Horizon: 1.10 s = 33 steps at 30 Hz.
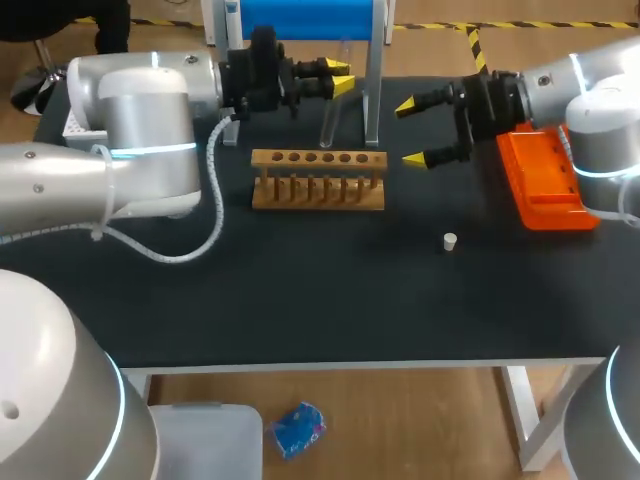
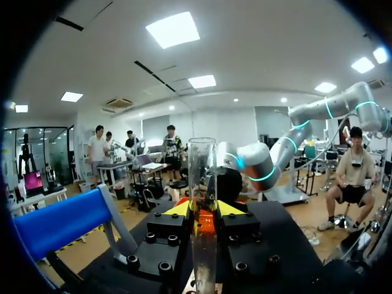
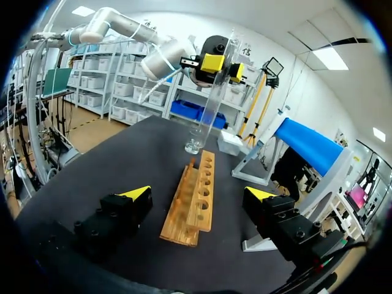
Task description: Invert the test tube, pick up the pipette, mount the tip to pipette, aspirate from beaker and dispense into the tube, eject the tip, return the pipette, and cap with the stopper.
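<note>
A clear test tube (image 1: 328, 125) hangs a little tilted above the table behind the wooden rack (image 1: 318, 180), with my left gripper (image 1: 340, 78) shut on its upper part. In the left wrist view the tube (image 2: 202, 165) stands up between the yellow tips of that gripper (image 2: 203, 211). My right gripper (image 1: 412, 131) stands open to the right of the rack's far end, holding nothing. Its wrist view shows the rack (image 3: 196, 199) ahead between its fingers (image 3: 199, 195), with the tube (image 3: 208, 110) and left gripper (image 3: 219, 64) beyond. A small white stopper (image 1: 450, 240) lies on the table.
An orange tray (image 1: 540, 185) sits at the right edge under my right arm. A blue stand (image 1: 310, 20) with a metal leg (image 1: 373, 95) rises at the back, close to the tube. A white box (image 1: 75, 125) is at the far left.
</note>
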Each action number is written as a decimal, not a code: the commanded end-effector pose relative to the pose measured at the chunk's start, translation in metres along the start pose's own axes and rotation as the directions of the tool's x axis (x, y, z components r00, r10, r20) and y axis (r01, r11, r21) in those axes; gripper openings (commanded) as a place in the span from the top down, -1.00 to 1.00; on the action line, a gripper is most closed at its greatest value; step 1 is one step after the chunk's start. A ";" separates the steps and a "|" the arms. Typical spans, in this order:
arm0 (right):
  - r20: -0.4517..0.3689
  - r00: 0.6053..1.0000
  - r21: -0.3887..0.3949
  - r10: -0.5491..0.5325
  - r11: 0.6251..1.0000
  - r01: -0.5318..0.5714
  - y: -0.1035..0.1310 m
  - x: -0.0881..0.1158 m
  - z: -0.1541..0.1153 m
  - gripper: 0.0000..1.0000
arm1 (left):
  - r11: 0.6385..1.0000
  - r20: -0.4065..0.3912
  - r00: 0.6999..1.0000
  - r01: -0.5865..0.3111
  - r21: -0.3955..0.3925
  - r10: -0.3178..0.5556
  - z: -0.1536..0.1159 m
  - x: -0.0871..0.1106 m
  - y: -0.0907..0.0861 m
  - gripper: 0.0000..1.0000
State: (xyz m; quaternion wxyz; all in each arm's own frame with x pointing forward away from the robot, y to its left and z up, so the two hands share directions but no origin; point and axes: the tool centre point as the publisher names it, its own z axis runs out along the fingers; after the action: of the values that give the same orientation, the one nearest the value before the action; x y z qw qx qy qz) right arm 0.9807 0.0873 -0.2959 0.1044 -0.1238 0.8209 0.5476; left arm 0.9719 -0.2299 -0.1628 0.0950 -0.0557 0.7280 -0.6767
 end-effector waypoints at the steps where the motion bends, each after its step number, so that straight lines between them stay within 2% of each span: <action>1: 0.000 1.000 0.001 -0.001 1.000 0.001 0.000 0.000 0.000 -1.00 | 1.000 0.069 0.997 0.025 0.019 -0.026 0.005 0.004 0.007 1.00; 11: 0.000 1.000 0.001 -0.001 1.000 0.001 0.000 0.000 0.000 -1.00 | 0.996 0.087 0.996 0.016 0.083 -0.023 0.011 -0.009 0.023 1.00; 17: 0.000 1.000 0.001 -0.001 1.000 0.001 0.000 0.000 0.000 -1.00 | 0.990 0.060 0.998 0.028 0.137 -0.037 0.009 -0.016 0.033 1.00; 19: 0.000 1.000 0.001 -0.001 1.000 0.001 0.000 0.000 0.000 -1.00 | 0.992 0.057 0.997 0.042 0.121 -0.049 0.008 -0.018 0.038 1.00; 33: 0.000 1.000 0.001 -0.001 1.000 0.001 0.000 0.000 0.000 -1.00 | 0.988 0.011 1.000 0.014 0.151 -0.015 0.001 -0.031 0.046 1.00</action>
State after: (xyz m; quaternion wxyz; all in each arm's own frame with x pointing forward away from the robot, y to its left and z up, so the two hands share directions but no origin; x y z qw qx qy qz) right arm 0.9808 0.0873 -0.2958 0.1045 -0.1238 0.8209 0.5476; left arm 1.0003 -0.2230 -0.2052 0.1054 -0.0646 0.6735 -0.7287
